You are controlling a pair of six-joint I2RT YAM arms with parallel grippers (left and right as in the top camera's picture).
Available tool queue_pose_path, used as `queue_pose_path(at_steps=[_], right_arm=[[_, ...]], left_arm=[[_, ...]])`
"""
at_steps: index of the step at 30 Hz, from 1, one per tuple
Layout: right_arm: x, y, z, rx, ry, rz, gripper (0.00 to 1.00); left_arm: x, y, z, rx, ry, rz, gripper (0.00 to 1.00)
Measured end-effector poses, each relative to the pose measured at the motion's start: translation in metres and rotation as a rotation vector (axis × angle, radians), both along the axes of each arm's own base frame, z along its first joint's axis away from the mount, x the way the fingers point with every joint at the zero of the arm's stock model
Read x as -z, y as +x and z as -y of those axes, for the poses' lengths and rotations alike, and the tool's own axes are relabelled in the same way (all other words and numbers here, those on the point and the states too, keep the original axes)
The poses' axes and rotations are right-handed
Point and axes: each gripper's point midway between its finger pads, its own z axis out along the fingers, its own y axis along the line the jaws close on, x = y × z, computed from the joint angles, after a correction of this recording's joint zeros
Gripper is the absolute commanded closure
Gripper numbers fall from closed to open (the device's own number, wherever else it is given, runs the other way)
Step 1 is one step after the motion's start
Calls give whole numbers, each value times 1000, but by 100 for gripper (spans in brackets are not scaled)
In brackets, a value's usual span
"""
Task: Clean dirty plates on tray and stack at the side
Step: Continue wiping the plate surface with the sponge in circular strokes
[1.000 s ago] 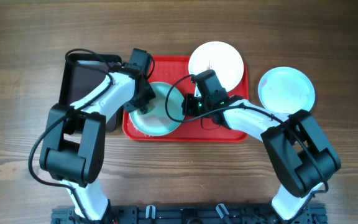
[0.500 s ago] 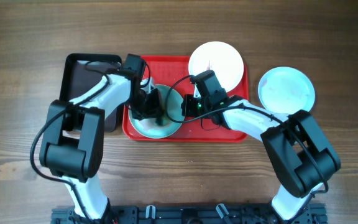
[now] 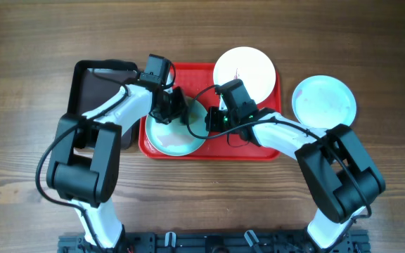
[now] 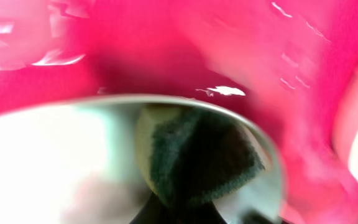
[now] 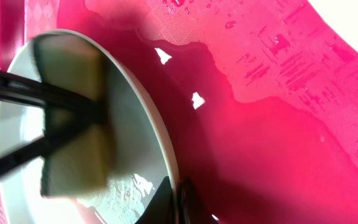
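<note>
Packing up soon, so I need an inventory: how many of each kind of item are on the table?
Plates: 3 (mint plate, white plate, side plate)
Trays: 2 (red tray, black tray)
Sponge: 1
Total: 6

Overhead: bright, even, diffuse light; sharp across the frame, with soft, faint shadows on the desk. Left wrist: strongly blurred at close range; white glare streaks on the tray; sponge barely resolved. Right wrist: sharper; specular glints on the wet tray; plate rim soft, sponge smeared.
</note>
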Motion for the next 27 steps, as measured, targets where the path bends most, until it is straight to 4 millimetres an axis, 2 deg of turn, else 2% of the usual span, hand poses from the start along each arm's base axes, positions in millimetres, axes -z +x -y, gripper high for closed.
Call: queue_pose_path(at_steps=[4, 5, 7, 11, 19, 21, 24, 27], right_arm=[[0, 0, 0, 0, 0, 0, 96], [0, 0, 0, 0, 0, 0, 96], [-1, 0, -1, -4, 6, 0, 96], [-2, -1, -4, -13, 18, 3, 96], [-2, -1, -5, -15, 21, 0, 96], [-2, 0, -3, -11, 20, 0, 96], [-2, 0, -3, -10, 20, 0, 96], [-2, 0, -3, -10, 20, 0, 96]], left_arm=[[1, -6, -42, -185, 216, -51, 96], [2, -13, -58, -252, 294, -78, 96], [1, -20, -69, -310, 354, -101, 96], [1, -28, -77, -358, 403, -128, 96], [2, -37, -63, -229, 279, -192, 96], [1, -42, -52, -170, 217, -213, 96], [0, -59, -15, -60, 72, -268, 96], [-1, -70, 9, 13, 0, -289, 96]])
